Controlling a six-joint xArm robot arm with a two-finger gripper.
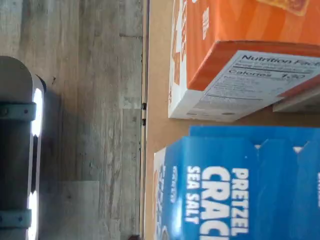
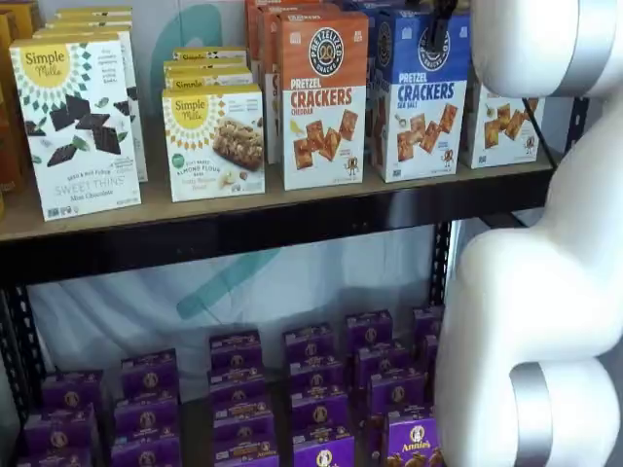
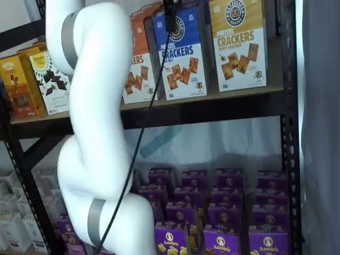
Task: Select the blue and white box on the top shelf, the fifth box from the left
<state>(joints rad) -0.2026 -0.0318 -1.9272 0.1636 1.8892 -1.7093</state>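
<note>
The blue and white box (image 2: 421, 97) stands upright on the top shelf (image 2: 243, 232), between an orange-topped cracker box (image 2: 323, 97) and a yellow-topped one (image 3: 238, 42). In both shelf views, only a black finger of my gripper (image 2: 443, 17) hangs from the upper edge, just in front of the box's blue upper part. My gripper (image 3: 170, 13) is open and holds nothing, and a cable trails down from it. The wrist view looks down on the box's blue lid (image 1: 235, 190), with the orange box (image 1: 240, 55) beside it.
My white arm (image 2: 545, 292) fills the right of one shelf view and the left of the other (image 3: 95, 133). Simple Mills boxes (image 2: 78, 126) stand further left on the top shelf. Several purple boxes (image 2: 321, 389) fill the lower shelf. Black uprights (image 3: 289, 106) frame the shelves.
</note>
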